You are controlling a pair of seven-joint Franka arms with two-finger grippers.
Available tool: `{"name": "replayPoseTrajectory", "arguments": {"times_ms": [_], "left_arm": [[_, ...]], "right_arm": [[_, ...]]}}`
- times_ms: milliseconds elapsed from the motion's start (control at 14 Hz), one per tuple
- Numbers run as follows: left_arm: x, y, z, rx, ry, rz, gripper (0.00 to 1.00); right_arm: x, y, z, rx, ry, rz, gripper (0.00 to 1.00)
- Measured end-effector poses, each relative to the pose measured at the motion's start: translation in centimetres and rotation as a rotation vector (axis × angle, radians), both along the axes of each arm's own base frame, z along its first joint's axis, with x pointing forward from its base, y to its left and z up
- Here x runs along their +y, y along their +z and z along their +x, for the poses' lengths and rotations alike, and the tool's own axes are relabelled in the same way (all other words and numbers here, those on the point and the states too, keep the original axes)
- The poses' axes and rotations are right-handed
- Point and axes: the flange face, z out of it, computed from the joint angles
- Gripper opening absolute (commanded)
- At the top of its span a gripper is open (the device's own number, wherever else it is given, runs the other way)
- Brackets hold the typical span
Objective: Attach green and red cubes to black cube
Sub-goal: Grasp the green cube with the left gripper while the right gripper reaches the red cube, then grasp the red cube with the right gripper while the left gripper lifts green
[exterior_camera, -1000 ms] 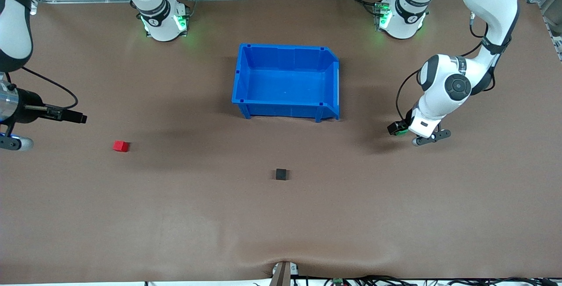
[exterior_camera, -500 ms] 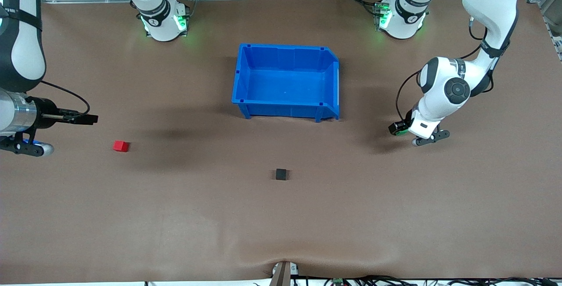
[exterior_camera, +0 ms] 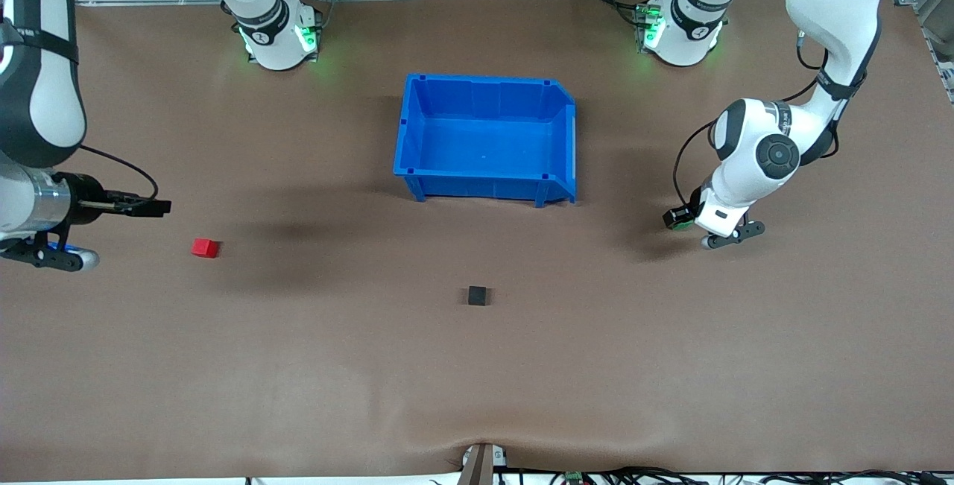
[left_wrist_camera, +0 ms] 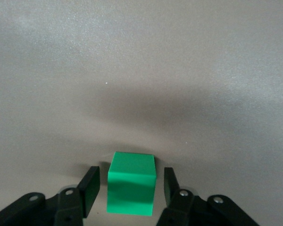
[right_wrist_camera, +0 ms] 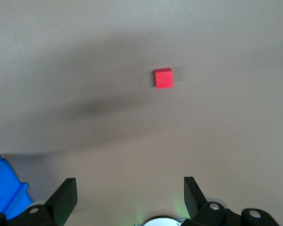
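Resting on the brown table toward the left arm's end, the green cube is seen in the left wrist view between the two fingers of the left gripper; a narrow gap is visible on each side of the cube, so the fingers are spread around it and no contact is shown. In the front view the left gripper is lowered close to the table surface, and only a sliver of green is seen beside the wrist. The red cube is found toward the right arm's end of the table, roughly midway between the edge where the arm bases stand and the edge nearest the front camera. The right gripper is held in the air near that end of the table, with its fingers spread wide and nothing between them; the red cube is seen well ahead of it in the right wrist view. The black cube is placed near the middle of the table, nearer to the front camera than the blue bin, and apart from both coloured cubes. The bin is set midway between the two arm bases, its corner being visible in the right wrist view.
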Motion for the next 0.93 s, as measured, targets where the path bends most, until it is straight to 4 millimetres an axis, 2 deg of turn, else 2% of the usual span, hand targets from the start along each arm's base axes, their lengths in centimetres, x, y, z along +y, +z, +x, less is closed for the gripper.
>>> {"name": "replayPoseTrajectory", "arguments": {"times_ms": [143,286,429,571,714,786,857,929], "left_arm": [[0.1,0.1,0.1,-0.002,0.001,0.0,0.55],[0.1,0.0,0.2,-0.002,0.002,0.0,0.53],[0.2,0.0,0.2,-0.002,0.003,0.0,0.53],[0.2,-0.1,0.4,-0.003,0.004,-0.001,0.47],[0.2,-0.1,0.5,-0.004,0.005,-0.002,0.34],[0.2,-0.1,0.6,-0.005,0.006,-0.002,0.2],[0.2,-0.1,0.7,-0.006,0.007,-0.002,0.0],[0.4,-0.1,0.7,-0.006,0.01,-0.002,0.0]], "right_arm": [[-0.1,-1.9,1.0,-0.015,0.001,-0.005,1.0],[-0.3,-5.2,2.6,-0.05,0.01,-0.031,1.0],[-0.4,-10.8,4.1,-0.053,0.023,-0.05,1.0],[-0.6,-16.4,4.2,0.008,0.04,-0.056,1.0],[-1.5,-19.7,4.1,0.046,0.064,-0.088,1.0],[-2.3,-20.7,3.9,0.057,0.068,-0.099,1.0],[-2.8,-21.5,3.8,0.063,0.069,-0.101,0.98],[-3.1,-22.1,3.6,0.066,0.069,-0.1,0.95]]}}
